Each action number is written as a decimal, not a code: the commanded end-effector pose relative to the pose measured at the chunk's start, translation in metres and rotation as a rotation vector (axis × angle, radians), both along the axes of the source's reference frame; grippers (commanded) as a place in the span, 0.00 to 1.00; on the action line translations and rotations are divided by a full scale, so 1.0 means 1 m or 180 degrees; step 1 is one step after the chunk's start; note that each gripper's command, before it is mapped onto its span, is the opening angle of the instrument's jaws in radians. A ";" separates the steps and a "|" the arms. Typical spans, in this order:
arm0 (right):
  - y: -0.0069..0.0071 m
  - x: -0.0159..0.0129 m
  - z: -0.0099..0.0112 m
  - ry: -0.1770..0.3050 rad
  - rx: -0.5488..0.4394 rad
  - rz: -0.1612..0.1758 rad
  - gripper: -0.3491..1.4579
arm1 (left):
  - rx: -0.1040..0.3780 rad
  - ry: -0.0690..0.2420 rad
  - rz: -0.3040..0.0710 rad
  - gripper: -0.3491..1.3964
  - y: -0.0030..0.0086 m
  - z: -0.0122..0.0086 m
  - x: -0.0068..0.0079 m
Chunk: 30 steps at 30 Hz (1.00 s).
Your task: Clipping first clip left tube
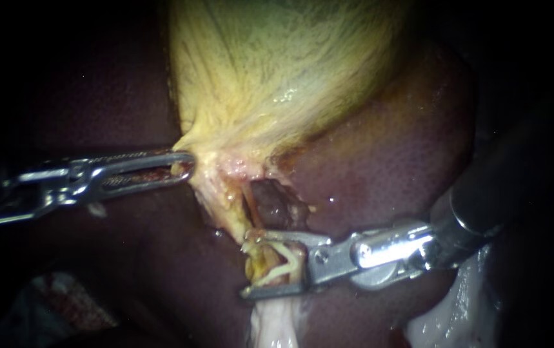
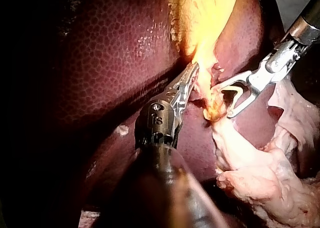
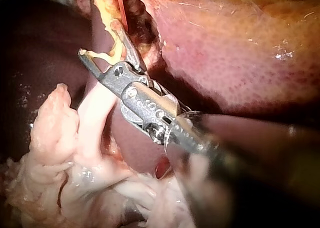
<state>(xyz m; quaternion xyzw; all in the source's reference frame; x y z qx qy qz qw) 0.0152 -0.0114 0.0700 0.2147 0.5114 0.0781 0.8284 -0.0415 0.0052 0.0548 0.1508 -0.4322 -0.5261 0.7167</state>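
Holding 1 open clip [image 1: 284, 263] (at tube [image 1: 260, 259]): right instrument [image 1: 246, 267].

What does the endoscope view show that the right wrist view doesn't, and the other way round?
Only the endoscope view: the left instrument, jaws shut on the gallbladder. Only the right wrist view: the tube leading into a lumpy pale tissue mass. Both: the right instrument, a clip in its jaws astride the tube, over dark liver.

**Open clip astride the tube**

The left instrument [image 1: 186, 165] comes in from the left, its jaws clamped on the gallbladder's [image 1: 277, 64] lower edge. Nearer, the right instrument [image 1: 246, 267] carries a pale open clip [image 1: 287, 261] between its parted jaws, straddling a tube [image 1: 258, 263] over the dark liver [image 1: 386, 161].
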 end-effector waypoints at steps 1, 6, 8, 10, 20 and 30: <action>0.0001 -0.0002 0.0003 -0.0022 -0.0008 -0.0005 0.51 | 0.0000 0.0001 0.0000 0.00 0.0000 -0.0001 0.0000; 0.0006 -0.0008 0.0010 -0.0107 -0.0039 0.0014 0.51 | 0.0001 0.0002 -0.0001 0.00 -0.0001 -0.0002 0.0001; 0.0007 -0.0009 0.0012 -0.0166 -0.0051 0.0003 0.51 | 0.0001 0.0002 -0.0003 0.00 -0.0001 -0.0003 0.0001; 0.0008 -0.0009 0.0013 -0.0216 -0.0063 -0.0002 0.51 | 0.0001 0.0004 -0.0004 0.00 -0.0001 -0.0004 0.0000; 0.0009 0.0004 0.0025 -0.0238 -0.0080 0.0032 0.51 | -0.0012 -0.0012 -0.0042 0.00 -0.0005 -0.0019 -0.0003; -0.0008 0.0037 0.0037 -0.0225 -0.0115 -0.0006 0.51 | 0.0002 -0.0041 -0.0057 0.00 -0.0007 -0.0023 -0.0010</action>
